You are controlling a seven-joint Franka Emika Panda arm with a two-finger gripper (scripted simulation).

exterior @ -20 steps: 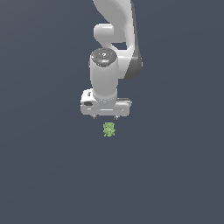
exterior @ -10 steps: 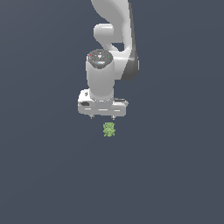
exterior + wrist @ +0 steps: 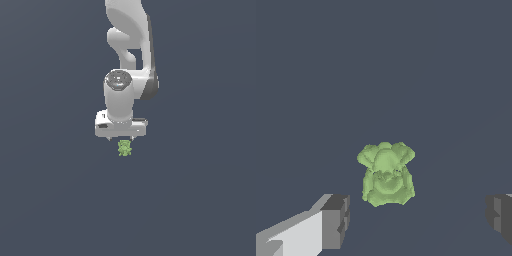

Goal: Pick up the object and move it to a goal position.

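Note:
The object is a tiny light-green bear-like figurine [image 3: 124, 148] lying on the dark grey surface. It also shows in the wrist view [image 3: 386, 173], between the two fingers and a little ahead of them. My white gripper [image 3: 121, 139] hangs just above it, pointing down, and its short fingertips [image 3: 110, 138] stop just short of the figurine's top. The jaws are wide open and empty, and the dark pads [image 3: 336, 220] stand far apart on either side of the figurine.
The plain dark grey surface [image 3: 200, 200] fills both views. The white arm [image 3: 130, 40] rises from the gripper to the exterior view's top edge.
The gripper has shifted a little lower, closer over the figurine. The figurine has not moved.

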